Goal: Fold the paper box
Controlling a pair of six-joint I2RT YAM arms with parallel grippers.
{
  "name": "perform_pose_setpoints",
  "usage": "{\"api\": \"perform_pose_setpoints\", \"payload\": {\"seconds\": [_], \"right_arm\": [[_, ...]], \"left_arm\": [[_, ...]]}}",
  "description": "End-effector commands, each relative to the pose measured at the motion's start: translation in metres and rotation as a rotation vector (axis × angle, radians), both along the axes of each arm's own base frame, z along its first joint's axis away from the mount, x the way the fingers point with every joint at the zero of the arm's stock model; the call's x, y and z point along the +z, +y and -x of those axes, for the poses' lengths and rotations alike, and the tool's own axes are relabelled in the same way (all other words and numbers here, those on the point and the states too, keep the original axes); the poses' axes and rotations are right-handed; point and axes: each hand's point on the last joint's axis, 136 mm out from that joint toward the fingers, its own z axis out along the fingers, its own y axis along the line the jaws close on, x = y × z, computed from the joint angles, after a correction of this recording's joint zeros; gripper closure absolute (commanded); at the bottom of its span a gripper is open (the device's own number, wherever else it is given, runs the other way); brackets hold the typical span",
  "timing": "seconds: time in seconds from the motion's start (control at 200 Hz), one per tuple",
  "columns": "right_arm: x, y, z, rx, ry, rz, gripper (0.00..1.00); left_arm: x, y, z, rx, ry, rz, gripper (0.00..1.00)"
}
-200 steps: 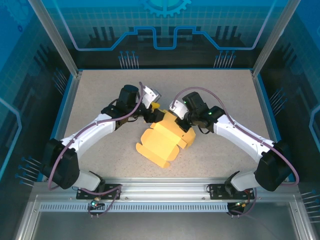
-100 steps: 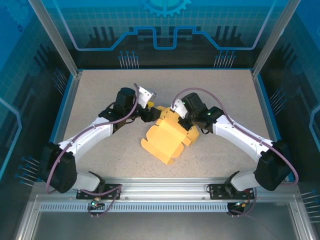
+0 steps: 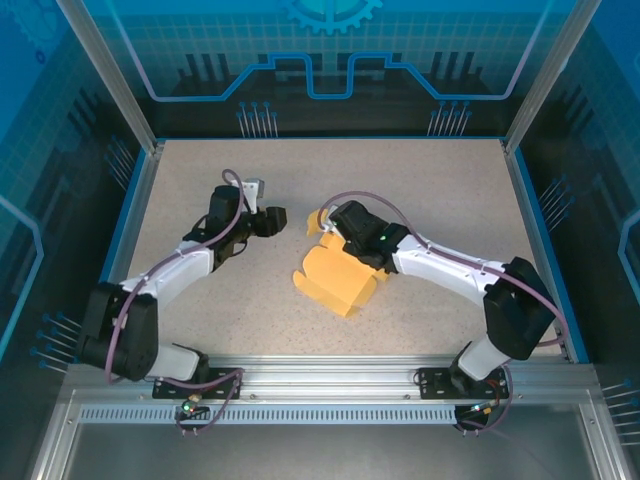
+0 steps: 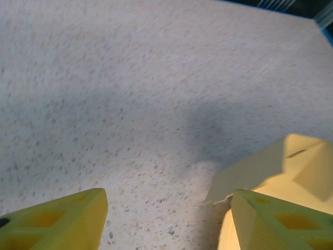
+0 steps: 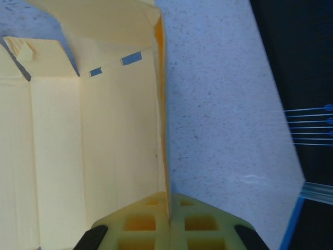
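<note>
The paper box (image 3: 335, 280) is a pale yellow, partly folded card lying at mid-table, with walls and flaps raised at its far end. My right gripper (image 3: 323, 226) is shut on the edge of one upright wall; in the right wrist view the card wall (image 5: 93, 146) runs straight into the closed fingers (image 5: 140, 224) of the gripper (image 5: 169, 211). My left gripper (image 3: 272, 220) stands open just left of the box, holding nothing. In the left wrist view a box flap (image 4: 260, 166) lies beside the right finger (image 4: 276, 224) of that gripper (image 4: 166, 224), with bare table between the fingers.
The speckled tabletop (image 3: 200, 300) is bounded by a blue rim (image 3: 130, 215) and the enclosure's metal posts. The blue table edge (image 5: 291, 229) shows at the right of the right wrist view. Both arm bases sit at the near rail (image 3: 320, 385).
My left gripper has drawn back to the left, open. The right arm swung left, holding a wall, and the box shifted slightly and folded up more.
</note>
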Motion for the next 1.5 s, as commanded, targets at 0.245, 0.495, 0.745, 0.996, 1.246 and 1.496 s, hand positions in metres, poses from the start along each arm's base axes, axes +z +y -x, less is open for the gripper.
{"api": "perform_pose_setpoints", "payload": {"seconds": [0.245, 0.495, 0.745, 0.996, 1.246, 1.496], "right_arm": [[-0.007, 0.007, -0.011, 0.034, -0.16, 0.194, 0.98], [-0.015, 0.006, -0.015, 0.047, -0.204, 0.255, 0.97], [-0.026, 0.003, -0.017, 0.045, -0.2, 0.261, 0.97], [-0.028, -0.001, -0.02, 0.025, -0.182, 0.209, 0.97], [-0.031, -0.007, -0.024, 0.009, -0.168, 0.168, 0.97], [-0.035, -0.013, -0.029, -0.006, -0.155, 0.126, 0.97]], "left_arm": [[-0.045, -0.003, -0.028, 0.016, 0.117, -0.02, 0.36], [-0.06, -0.015, -0.04, -0.019, 0.162, 0.007, 0.37], [-0.072, -0.024, -0.046, -0.054, 0.195, 0.011, 0.38], [-0.086, -0.037, -0.047, -0.096, 0.227, 0.011, 0.38], [-0.094, -0.053, -0.047, -0.14, 0.241, 0.008, 0.38], [-0.099, -0.064, -0.049, -0.162, 0.248, 0.01, 0.38]]}}
